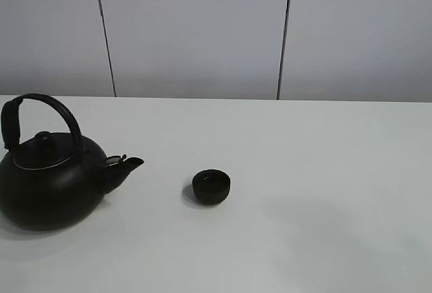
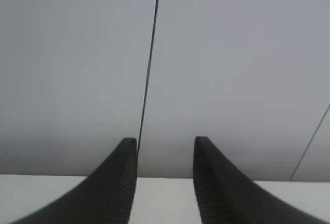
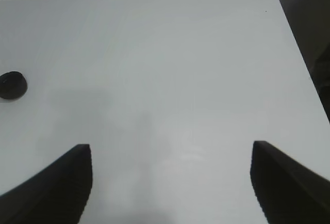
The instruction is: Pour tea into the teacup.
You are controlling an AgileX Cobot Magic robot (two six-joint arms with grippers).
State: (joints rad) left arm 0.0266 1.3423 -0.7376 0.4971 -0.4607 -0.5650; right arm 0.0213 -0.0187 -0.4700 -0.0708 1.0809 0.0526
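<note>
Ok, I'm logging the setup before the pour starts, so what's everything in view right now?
kettle: one, black, arched handle, standing at the table's left side, spout toward the teacup.
teacup: one, black, upright near the table's middle, apart from the kettle.
table: one, white, under both.
wall panels: pale grey, dark seams, behind the table.
left claw: one, black, jaws apart, empty, facing the wall.
right claw: one, black, jaws wide, empty, above bare table.
</note>
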